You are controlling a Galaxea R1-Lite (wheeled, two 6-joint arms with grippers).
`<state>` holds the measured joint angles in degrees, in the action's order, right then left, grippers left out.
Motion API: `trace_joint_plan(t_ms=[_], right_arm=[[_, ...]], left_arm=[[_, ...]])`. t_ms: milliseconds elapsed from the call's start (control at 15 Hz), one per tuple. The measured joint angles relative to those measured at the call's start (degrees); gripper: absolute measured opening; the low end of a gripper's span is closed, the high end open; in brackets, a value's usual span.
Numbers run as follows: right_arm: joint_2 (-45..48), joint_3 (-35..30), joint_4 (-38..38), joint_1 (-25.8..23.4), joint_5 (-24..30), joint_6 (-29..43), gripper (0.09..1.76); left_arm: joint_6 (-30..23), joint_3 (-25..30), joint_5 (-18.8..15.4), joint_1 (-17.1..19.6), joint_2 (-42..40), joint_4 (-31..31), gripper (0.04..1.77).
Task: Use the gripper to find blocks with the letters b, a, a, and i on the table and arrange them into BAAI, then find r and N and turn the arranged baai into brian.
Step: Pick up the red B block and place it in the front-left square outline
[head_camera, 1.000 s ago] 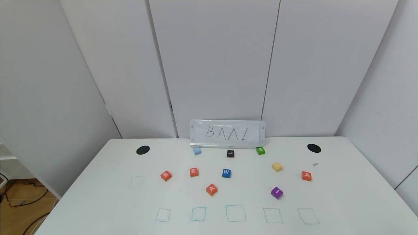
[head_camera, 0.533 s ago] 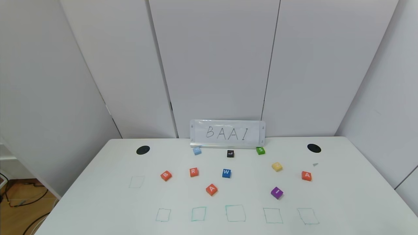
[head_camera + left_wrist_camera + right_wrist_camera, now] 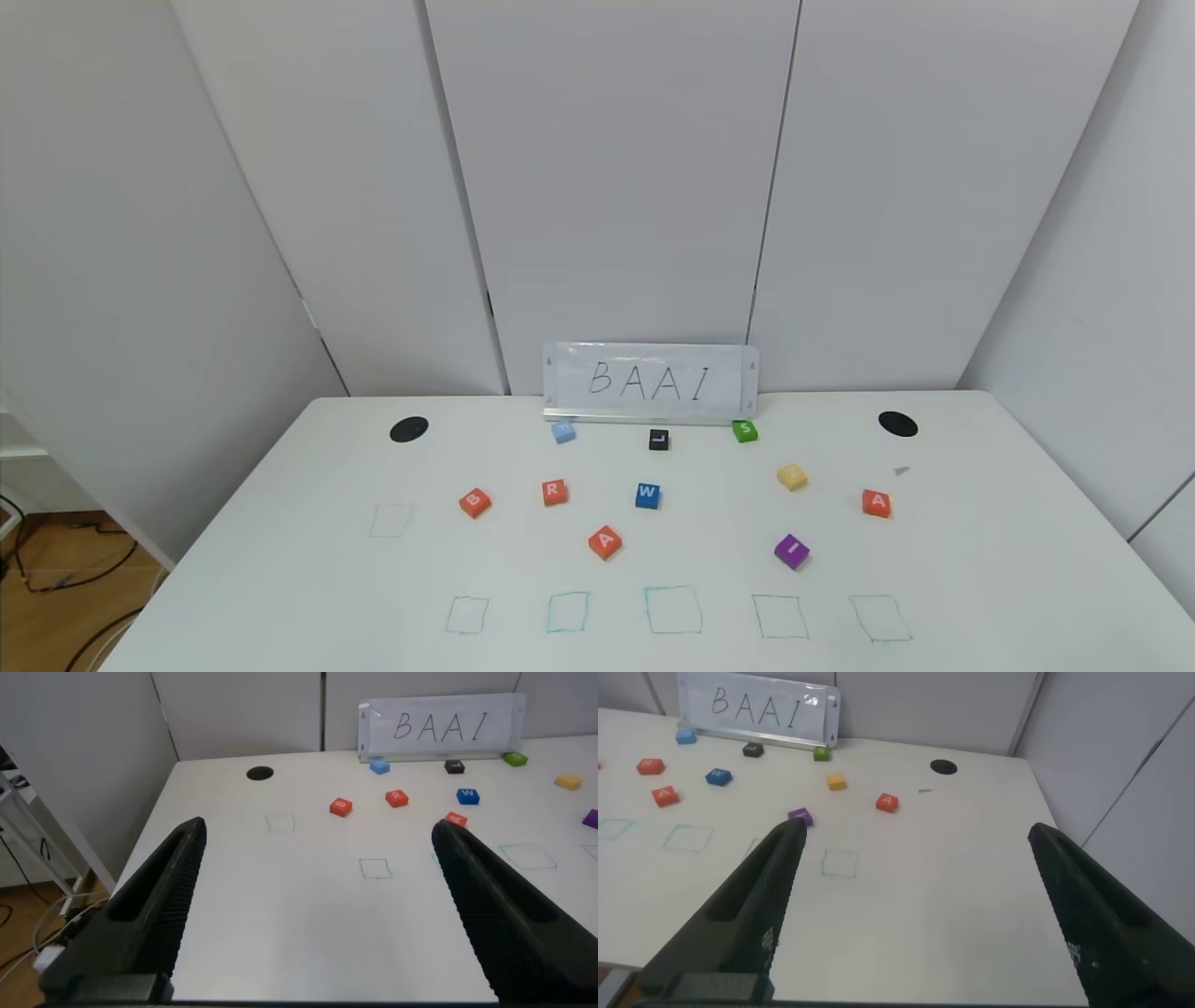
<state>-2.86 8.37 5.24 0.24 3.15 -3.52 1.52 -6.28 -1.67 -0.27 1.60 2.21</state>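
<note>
On the white table (image 3: pixel 980 560) lie the orange-red B block (image 3: pixel 474 502), the orange-red R block (image 3: pixel 555 492), one orange-red A block (image 3: pixel 605 541), a second A block (image 3: pixel 876 503) at the right, and the purple I block (image 3: pixel 792 551). Neither gripper shows in the head view. My left gripper (image 3: pixel 318 829) is open and empty above the table's near left part, with the B block (image 3: pixel 341 807) far ahead. My right gripper (image 3: pixel 917 831) is open and empty above the near right part, with the I block (image 3: pixel 799 816) well ahead.
A blue W block (image 3: pixel 647 496), a yellow block (image 3: pixel 792 477), a black L block (image 3: pixel 659 440), a green S block (image 3: pixel 745 431) and a light-blue block (image 3: pixel 563 431) with an unreadable letter lie behind. A BAAI sign (image 3: pixel 651 383) stands at the back. Green outlines (image 3: pixel 673 610) line the front.
</note>
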Motion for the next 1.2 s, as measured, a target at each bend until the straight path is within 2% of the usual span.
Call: trace_joint_plan(t_ms=[333,667,1067,1200], right_arm=[[-14.80,11.46,0.77,0.80,0.46,-0.22,1.71],[-34.45,27.10,0.94,0.96,0.66,-0.50,1.71],[-51.48,44.00,11.04,1.02,0.93,-3.73,1.71],[-57.19,48.90,13.07,0.79,0.73,-3.54,1.71]], left_arm=[[0.82,-9.75,-0.29,-0.74,11.50,0.57,1.72],[0.83,-24.13,0.00,-1.10,27.98,0.35,1.72],[0.57,-36.88,0.39,-1.13,45.37,1.27,1.72],[0.50,-40.74,0.67,-1.11,51.18,3.86,1.72]])
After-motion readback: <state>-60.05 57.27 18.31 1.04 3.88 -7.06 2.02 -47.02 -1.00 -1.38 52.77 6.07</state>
